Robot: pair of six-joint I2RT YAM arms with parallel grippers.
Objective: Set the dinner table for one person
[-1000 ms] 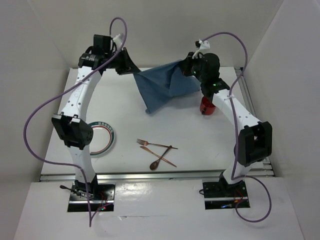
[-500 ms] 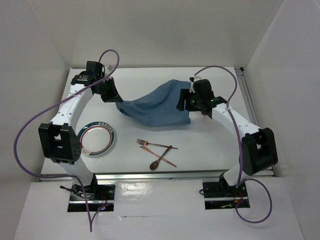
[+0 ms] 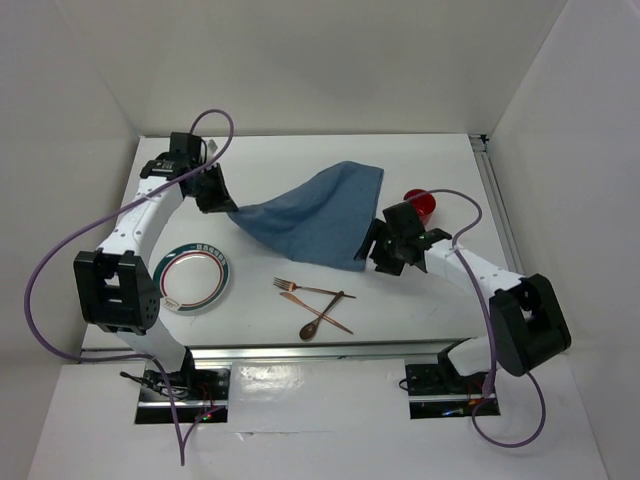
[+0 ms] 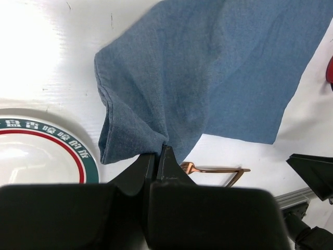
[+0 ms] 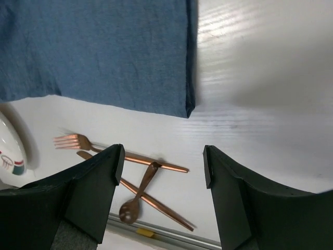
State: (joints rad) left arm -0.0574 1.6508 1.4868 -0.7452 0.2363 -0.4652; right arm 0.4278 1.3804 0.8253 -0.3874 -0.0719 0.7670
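Dinner table (image 3: 280,165) lies white and flat beneath the blue placemat (image 3: 315,215) and reaches past it on every side, out to silver rails and white walls. The placemat is my landmark. It sits toward the far middle of the tabletop, partly spread and partly lifted.

My left gripper (image 3: 232,208) is at the placemat's left corner with its jaws clamped together on a bunched fold of the cloth. That corner is raised off the surface and the fabric sags away from it. My left wrist camera shows the fold pinched right at the fingertips (image 4: 165,152).

My right gripper (image 3: 372,252) hangs over the placemat's near right corner with its fingers (image 5: 112,161) spread wide and nothing between them. In my right wrist view that corner lies flat on the tabletop, apart from both fingers.

A red cup (image 3: 420,207) stands just beside the placemat's right edge. On the near side of the placemat three copper pieces lie crossed over one another: a fork (image 3: 300,288), a spoon (image 3: 320,320) and a thin straight utensil (image 5: 156,205) I cannot identify. To the near left of the placemat, well apart from it, rests a white plate (image 3: 195,280) with a green and red rim.
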